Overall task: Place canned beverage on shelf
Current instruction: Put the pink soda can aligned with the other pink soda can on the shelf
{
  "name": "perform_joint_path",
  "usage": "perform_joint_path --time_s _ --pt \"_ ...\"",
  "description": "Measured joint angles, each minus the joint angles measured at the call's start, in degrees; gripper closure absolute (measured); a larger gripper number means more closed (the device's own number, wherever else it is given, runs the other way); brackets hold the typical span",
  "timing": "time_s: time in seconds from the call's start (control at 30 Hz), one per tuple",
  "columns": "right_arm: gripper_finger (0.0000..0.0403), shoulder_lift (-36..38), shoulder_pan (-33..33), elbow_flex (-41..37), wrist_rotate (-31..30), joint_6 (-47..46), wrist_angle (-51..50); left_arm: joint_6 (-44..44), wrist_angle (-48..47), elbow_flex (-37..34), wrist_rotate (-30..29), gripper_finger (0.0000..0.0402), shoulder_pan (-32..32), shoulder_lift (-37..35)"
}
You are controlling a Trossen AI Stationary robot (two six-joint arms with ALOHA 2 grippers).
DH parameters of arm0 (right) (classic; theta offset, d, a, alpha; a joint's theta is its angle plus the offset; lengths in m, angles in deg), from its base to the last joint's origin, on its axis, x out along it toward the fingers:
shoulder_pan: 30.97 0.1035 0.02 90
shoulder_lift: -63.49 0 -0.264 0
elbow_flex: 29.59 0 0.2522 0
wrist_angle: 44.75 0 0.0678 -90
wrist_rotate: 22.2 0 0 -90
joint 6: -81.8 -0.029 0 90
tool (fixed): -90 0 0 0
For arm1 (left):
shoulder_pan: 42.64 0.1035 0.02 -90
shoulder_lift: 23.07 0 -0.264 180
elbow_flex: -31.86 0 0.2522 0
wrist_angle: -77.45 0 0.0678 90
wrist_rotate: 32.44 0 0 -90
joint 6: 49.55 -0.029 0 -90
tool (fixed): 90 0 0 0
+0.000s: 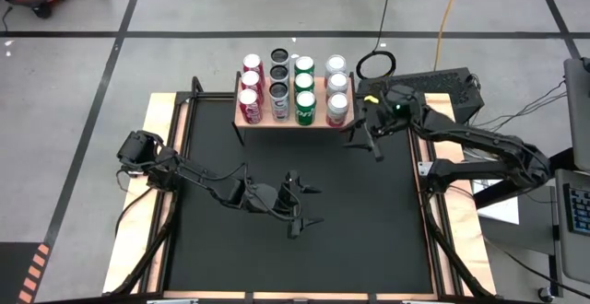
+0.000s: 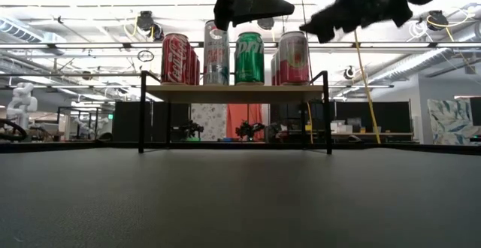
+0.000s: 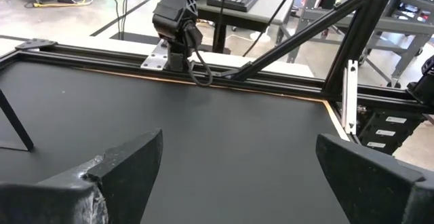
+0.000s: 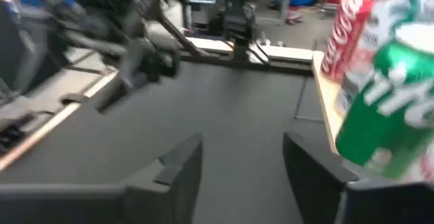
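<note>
Near the middle of the black table mat, the left gripper (image 1: 304, 204) hangs with jaws spread wide, empty. Farther right, the right gripper (image 1: 361, 138) hovers just beside the small light-wood shelf (image 1: 249, 120), jaws parted, holding nothing. Twelve upright aluminium drink cans (image 1: 305, 107) fill it: light, stiff, smooth-walled, probably best gripped mid-body.

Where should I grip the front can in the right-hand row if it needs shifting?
Take the front right can around its round side wall, coming in from the bare mat in front of the shelf; it stands upright with neighbours behind and beside it, so only front and outer sides are free.
</note>
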Motion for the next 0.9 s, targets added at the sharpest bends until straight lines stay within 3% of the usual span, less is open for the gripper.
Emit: perform_joint_path --time_s 0.13,0.27,0.47,0.9 --pt "0.0266 -0.16 1.20 -7.37 -5.87 -2.21 9.46 0.00 -0.04 0.00 0.00 0.0016 -0.19 0.00" --pt "0.0320 -0.16 1.02 -13.95 -7.61 -5.54 20.71 0.00 -0.04 0.00 0.00 0.0016 -0.19 0.00" --pt "0.0389 -0.14 0.98 -15.33 -11.59 -6.00 26.14 0.00 -0.02 0.00 0.00 0.0016 -0.19 0.00" --pt "0.0402 -6.11 -2.95 -14.83 -8.97 -5.53 31.95 0.01 0.03 0.00 -0.10 0.0016 -0.19 0.00"
